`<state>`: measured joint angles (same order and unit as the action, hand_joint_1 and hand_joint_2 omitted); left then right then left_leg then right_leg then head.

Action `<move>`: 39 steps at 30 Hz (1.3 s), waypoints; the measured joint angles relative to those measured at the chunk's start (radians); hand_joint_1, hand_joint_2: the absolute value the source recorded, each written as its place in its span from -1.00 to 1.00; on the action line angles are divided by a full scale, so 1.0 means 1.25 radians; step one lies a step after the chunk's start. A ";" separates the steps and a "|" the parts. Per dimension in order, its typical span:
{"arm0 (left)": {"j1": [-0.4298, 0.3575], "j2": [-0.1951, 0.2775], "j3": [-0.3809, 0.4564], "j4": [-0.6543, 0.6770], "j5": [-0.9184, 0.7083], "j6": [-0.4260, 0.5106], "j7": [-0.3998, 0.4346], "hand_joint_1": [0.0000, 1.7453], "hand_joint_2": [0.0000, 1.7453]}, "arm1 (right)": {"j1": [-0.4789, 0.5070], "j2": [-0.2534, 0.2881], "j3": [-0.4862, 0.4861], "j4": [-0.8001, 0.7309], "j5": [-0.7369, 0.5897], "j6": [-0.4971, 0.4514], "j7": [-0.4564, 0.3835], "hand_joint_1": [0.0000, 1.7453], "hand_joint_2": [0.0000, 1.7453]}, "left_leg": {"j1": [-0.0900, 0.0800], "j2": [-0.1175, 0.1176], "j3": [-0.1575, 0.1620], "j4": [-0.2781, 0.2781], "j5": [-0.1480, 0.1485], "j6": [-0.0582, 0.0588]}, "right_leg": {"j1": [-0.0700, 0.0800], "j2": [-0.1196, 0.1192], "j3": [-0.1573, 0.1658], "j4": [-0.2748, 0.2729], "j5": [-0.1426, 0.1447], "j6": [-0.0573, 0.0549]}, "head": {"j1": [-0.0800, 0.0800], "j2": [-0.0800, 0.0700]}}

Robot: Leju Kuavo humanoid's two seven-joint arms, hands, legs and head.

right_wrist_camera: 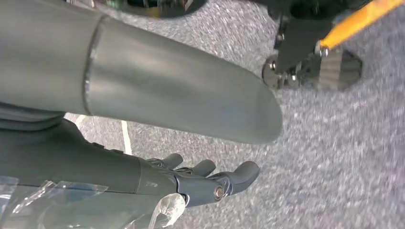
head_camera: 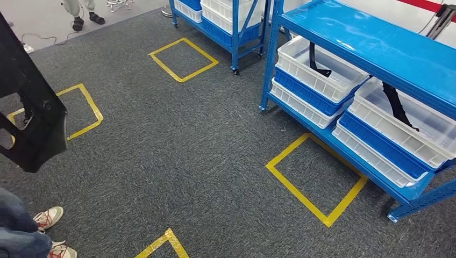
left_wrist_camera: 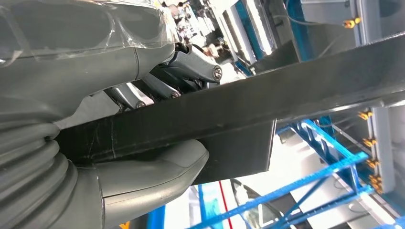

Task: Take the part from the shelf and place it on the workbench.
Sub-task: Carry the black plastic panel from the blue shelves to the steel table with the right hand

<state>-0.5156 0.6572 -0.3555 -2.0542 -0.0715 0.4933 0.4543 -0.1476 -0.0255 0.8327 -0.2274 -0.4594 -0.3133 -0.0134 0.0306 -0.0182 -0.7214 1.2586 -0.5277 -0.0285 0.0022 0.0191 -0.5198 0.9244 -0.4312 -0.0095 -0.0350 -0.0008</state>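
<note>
Left hand [left_wrist_camera: 95, 143] fingers clamp the black part [head_camera: 29, 115] over open carpet [head_camera: 177, 140]; right hand [right_wrist_camera: 191, 183] fingers spread.

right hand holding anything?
No. In the right wrist view the right hand hangs over grey carpet, fingers apart and nothing in them.

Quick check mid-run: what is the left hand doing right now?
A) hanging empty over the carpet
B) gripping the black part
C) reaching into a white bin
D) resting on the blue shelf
B: in the left wrist view the left hand has its thumb and fingers closed around the black part.
</note>
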 joint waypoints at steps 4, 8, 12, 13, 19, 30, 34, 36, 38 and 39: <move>-0.001 0.001 0.000 0.000 0.004 0.000 -0.002 1.00 1.00 | -0.001 0.002 -0.001 0.000 -0.002 0.000 -0.002 -1.00 -1.00 | 0.013 0.008 0.105 -0.187 0.080 -0.018 | -0.006 -0.011 0.000 0.010 -0.009 0.017 | 0.000 0.000; 0.000 0.003 0.001 -0.001 0.006 0.000 -0.004 1.00 1.00 | -0.002 0.000 -0.001 0.000 -0.003 0.000 -0.007 -1.00 -1.00 | 0.010 0.004 0.129 -0.241 0.095 0.003 | -0.003 -0.011 -0.008 0.019 -0.016 0.020 | 0.004 0.000; -0.001 0.008 0.002 -0.001 0.006 0.000 -0.005 1.00 1.00 | -0.001 0.001 -0.001 0.000 -0.003 0.000 -0.007 -1.00 -1.00 | -0.001 0.003 0.128 -0.240 0.093 0.026 | -0.009 -0.012 -0.002 0.005 -0.010 0.035 | 0.003 0.000; -0.001 0.009 0.002 -0.001 0.006 0.000 -0.005 1.00 1.00 | -0.001 0.002 -0.001 0.000 -0.003 0.000 -0.007 -1.00 -1.00 | 0.000 0.004 0.130 -0.242 0.093 0.033 | -0.011 -0.012 -0.004 0.013 -0.016 0.045 | 0.003 0.000; 0.000 0.011 0.002 -0.002 0.007 0.000 -0.005 1.00 1.00 | 0.003 0.002 -0.002 0.000 -0.003 0.005 -0.009 -1.00 -1.00 | -0.006 0.004 0.139 -0.246 0.088 0.051 | -0.013 -0.012 -0.148 0.274 -0.110 0.046 | 0.004 0.000; -0.001 0.016 0.002 -0.002 0.005 0.000 -0.006 1.00 1.00 | 0.007 0.005 -0.002 0.000 -0.002 0.006 -0.012 -1.00 -1.00 | -0.004 0.001 0.128 -0.184 0.033 0.015 | -0.010 -0.011 -0.039 0.026 0.007 0.014 | 0.001 0.000; 0.006 0.018 0.001 -0.002 0.003 0.000 -0.006 1.00 1.00 | 0.008 0.006 -0.002 0.000 -0.004 0.006 -0.012 -1.00 -1.00 | -0.004 0.003 0.010 0.010 -0.017 0.011 | -0.007 -0.011 -0.019 0.026 -0.010 0.007 | 0.000 0.000; 0.008 0.018 0.001 -0.002 0.001 0.000 -0.006 1.00 1.00 | 0.008 0.007 -0.002 0.000 -0.006 0.007 -0.013 -1.00 -1.00 | -0.004 0.004 0.021 -0.046 0.037 0.014 | -0.007 -0.010 -0.003 0.026 -0.021 0.010 | 0.000 0.000; 0.008 0.018 0.001 -0.002 -0.002 0.000 -0.006 1.00 1.00 | 0.009 0.010 -0.002 0.000 -0.007 0.008 -0.014 -1.00 -1.00 | -0.007 0.007 0.072 -0.168 0.100 0.019 | -0.006 -0.009 0.013 0.025 -0.035 0.017 | 0.000 0.000; 0.007 0.018 0.001 -0.003 -0.003 0.000 -0.006 1.00 1.00 | 0.009 0.010 -0.002 0.000 -0.007 0.008 -0.014 -1.00 -1.00 | -0.010 0.009 0.090 -0.210 0.115 0.022 | -0.005 -0.009 0.017 0.025 -0.040 0.021 | 0.000 0.000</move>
<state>-0.5063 0.6795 -0.3545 -2.0575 -0.0754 0.4931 0.4472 -0.1364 -0.0124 0.8300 -0.2275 -0.4684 -0.3033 -0.0309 0.0182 -0.0069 -0.6088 0.9958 -0.3843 -0.0007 -0.0038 0.0073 -0.4980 0.9555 -0.4816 0.0168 -0.0352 -0.0008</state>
